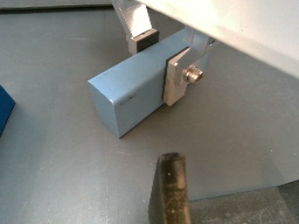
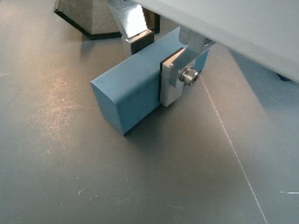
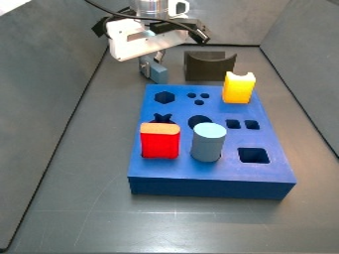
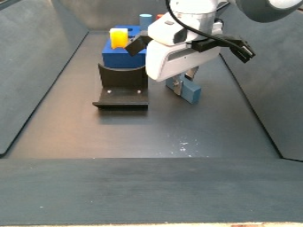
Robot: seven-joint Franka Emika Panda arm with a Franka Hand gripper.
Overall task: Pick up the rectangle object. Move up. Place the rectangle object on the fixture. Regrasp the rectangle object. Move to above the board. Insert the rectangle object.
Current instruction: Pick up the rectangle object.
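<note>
the gripper [image 1: 160,59] is down low over the grey floor, its two silver fingers [image 1: 177,75] clamped on the rectangle object [image 1: 126,91], one plate flat against the near face and the other behind the far face, so the light blue-grey bar is pinched across its thin width. in both wrist views the bar [image 2: 131,90] sticks out lengthways from the jaws, its lower edge at or just over the floor; whether it touches i cannot tell. in a side view the gripper [image 3: 155,67] sits just off the far corner of the board [image 3: 212,167], beside the dark fixture [image 3: 204,65]. the board carries a yellow block [image 3: 237,87], a red cube [image 3: 161,141] and a pale cylinder [image 3: 207,140]. from the opposite side the bar [image 4: 190,90] hangs near the fixture [image 4: 122,88].
</note>
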